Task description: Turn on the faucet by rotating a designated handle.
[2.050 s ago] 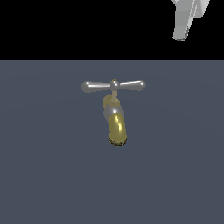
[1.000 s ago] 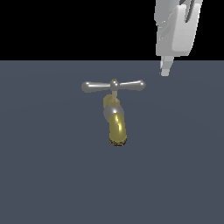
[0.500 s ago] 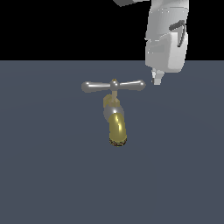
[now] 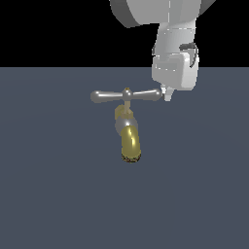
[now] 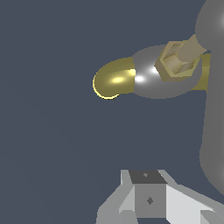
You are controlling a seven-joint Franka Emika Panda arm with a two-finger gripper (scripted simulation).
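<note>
The faucet (image 4: pixel 130 141) stands on the dark floor, its brass-yellow spout pointing toward the camera in the exterior view. On top lies the handle (image 4: pixel 126 96), a silver crossbar level across a small brass hub. My gripper (image 4: pixel 168 94) hangs just beyond the bulb at the exterior view's right end of the crossbar, its fingers together and holding nothing. In the wrist view the spout (image 5: pixel 114 78), the brass hub (image 5: pixel 177 59) and one thick grey handle arm (image 5: pixel 212 113) show close by, with the gripper (image 5: pixel 148 194) near that arm.
A flat blue-grey floor (image 4: pixel 58 189) spreads all around the faucet. Beyond its far edge is plain black background. The white arm body (image 4: pixel 175 44) fills the upper part of the exterior view's right.
The gripper has come down and toward the exterior view's left, from the upper corner to the handle's end bulb. The faucet and handle have not moved.
</note>
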